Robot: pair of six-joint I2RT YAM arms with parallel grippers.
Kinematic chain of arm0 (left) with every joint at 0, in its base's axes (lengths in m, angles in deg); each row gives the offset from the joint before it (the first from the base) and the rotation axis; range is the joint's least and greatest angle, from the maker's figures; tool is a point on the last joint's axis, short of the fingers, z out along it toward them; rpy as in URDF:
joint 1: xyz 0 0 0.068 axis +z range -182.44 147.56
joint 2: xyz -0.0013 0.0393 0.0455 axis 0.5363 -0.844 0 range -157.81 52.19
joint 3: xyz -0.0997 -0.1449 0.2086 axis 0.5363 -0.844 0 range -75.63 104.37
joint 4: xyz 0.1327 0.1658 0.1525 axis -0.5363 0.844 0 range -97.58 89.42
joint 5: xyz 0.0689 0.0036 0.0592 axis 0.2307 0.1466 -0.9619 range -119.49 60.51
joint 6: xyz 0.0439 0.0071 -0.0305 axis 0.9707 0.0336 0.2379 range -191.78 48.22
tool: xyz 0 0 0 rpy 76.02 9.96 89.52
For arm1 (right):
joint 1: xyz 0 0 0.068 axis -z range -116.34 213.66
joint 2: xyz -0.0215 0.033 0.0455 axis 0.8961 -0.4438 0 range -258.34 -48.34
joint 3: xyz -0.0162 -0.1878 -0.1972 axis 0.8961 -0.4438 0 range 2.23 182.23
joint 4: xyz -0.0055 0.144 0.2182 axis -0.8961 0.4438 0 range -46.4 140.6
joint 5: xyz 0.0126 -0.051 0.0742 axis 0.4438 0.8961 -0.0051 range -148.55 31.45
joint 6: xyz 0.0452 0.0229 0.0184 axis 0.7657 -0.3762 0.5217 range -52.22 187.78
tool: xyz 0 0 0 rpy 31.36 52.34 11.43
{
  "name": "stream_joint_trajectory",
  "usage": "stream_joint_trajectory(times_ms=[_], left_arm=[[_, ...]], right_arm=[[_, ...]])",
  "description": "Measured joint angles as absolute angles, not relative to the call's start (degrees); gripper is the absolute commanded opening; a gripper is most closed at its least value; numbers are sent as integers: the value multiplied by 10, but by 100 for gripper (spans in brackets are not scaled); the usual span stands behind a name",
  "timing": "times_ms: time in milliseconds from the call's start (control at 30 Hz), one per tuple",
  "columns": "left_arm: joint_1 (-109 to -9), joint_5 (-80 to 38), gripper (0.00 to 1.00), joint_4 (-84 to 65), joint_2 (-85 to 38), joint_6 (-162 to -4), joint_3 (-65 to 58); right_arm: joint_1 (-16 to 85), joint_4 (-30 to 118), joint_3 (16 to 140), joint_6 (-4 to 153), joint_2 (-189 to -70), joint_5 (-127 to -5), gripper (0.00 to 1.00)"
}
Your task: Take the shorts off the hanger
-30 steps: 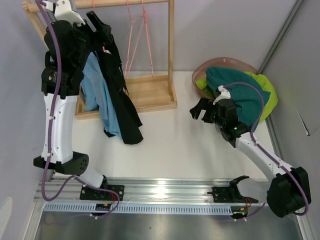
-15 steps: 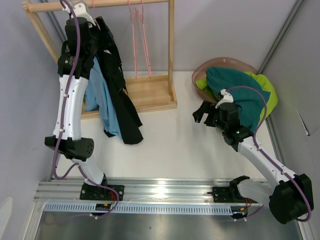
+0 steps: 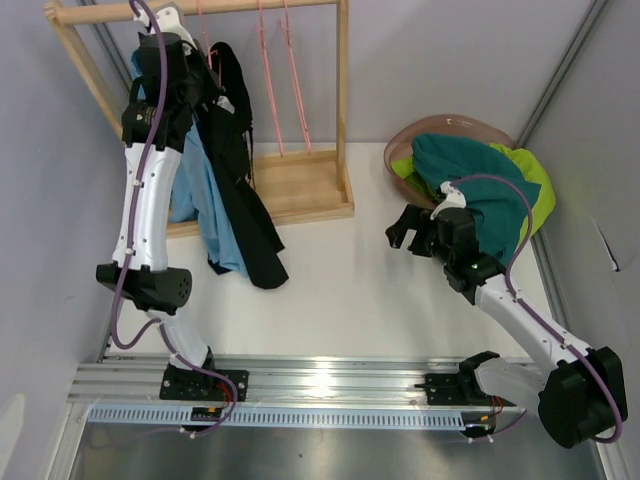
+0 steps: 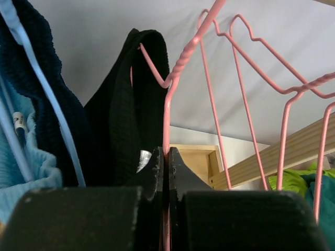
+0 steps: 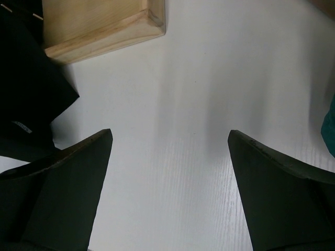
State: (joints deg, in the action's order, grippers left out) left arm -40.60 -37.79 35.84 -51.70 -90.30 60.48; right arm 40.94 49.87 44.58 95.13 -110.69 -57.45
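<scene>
Pink wire of a hanger (image 4: 166, 120) sits pinched between the pressed-together fingers of the left gripper (image 4: 165, 157), just below the twisted neck. The black shorts (image 4: 123, 110) seem to hang from that hanger's shoulder, though the wrist view hides where waistband meets wire. Beside them on the wooden rack (image 3: 300, 195) hang the navy shorts (image 4: 44, 99) and the light blue shorts (image 3: 195, 195). The teal shorts (image 3: 470, 180) and lime green shorts (image 3: 537, 190) lie in the basket (image 3: 450, 124) at the right. The step in hand looks like steadying this hanger; the next move calls for drawing the black fabric down off the wire. The right gripper (image 5: 168, 136) hovers spread wide over the white table (image 5: 183, 68), holding nothing
</scene>
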Motion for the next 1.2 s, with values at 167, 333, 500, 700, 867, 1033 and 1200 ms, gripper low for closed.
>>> stream_joint_trajectory(times_ms=[167,333,500,700,867,1033,1200], left_arm=[[-406,-357,0,374,-533,-905,640],[-406,-330,0,389,-545,-921,690],[-406,-307,0,381,-526,-943,692],[-407,-302,0,374,-489,-957,656],[-415,-301,0,375,-474,-964,634],[-428,-297,0,376,-458,-973,611],[-430,-291,0,376,-427,-978,581]], right_arm=[[408,497,442,952,-1107,-575,99],[378,484,443,941,-1101,-588,99],[255,481,511,900,-1091,-595,99],[63,465,715,834,-1151,-550,99],[-17,425,825,807,-1249,-536,99],[-31,411,895,806,-1374,-538,99],[-31,411,930,807,-1453,-535,100]])
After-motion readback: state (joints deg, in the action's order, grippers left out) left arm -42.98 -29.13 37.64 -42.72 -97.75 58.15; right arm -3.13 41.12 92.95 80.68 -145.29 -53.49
